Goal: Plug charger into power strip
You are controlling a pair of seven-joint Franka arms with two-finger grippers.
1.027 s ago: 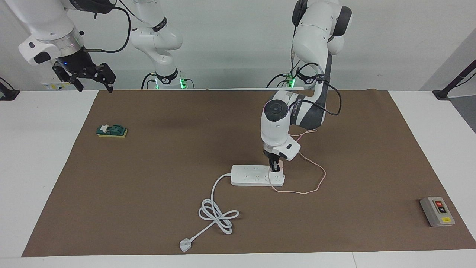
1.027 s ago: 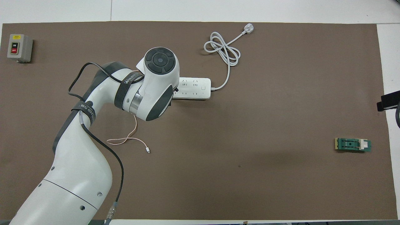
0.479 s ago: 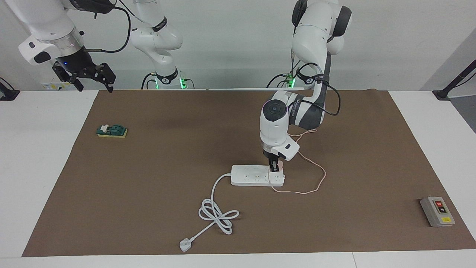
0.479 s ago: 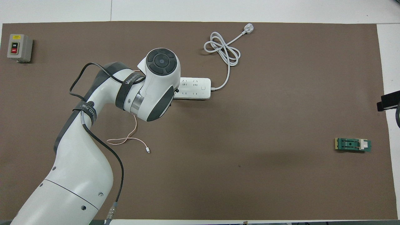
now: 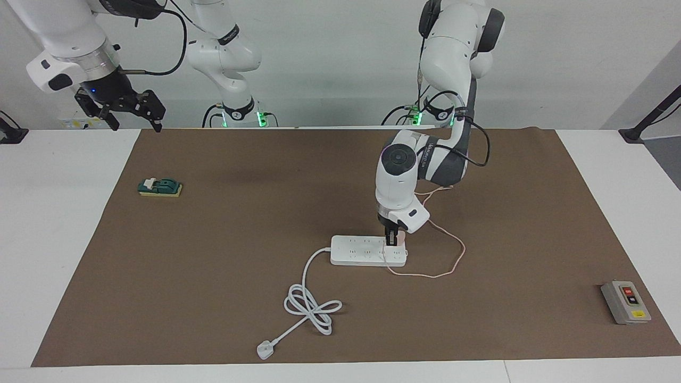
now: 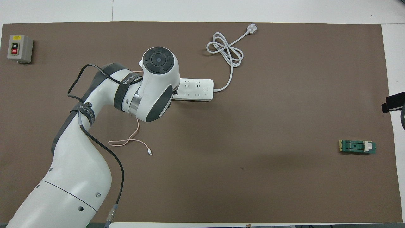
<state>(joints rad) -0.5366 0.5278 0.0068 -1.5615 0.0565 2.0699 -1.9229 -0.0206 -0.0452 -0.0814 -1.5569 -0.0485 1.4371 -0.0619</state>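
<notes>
Left gripper (image 5: 392, 240) clamped on charger (image 5: 400, 237), pale-pink cube at power strip (image 5: 362, 251) end socket toward left arm's end; judged light, rigid, best held by flat sides, thin cable (image 5: 449, 263) limp; right gripper (image 5: 125, 109) open, waiting.

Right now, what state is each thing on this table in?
left gripper: shut on the charger, down at the power strip.
charger: upright at the strip's end socket.
power strip: flat, own plug unplugged.
right gripper: open, waiting raised.
button box: untouched.
</notes>
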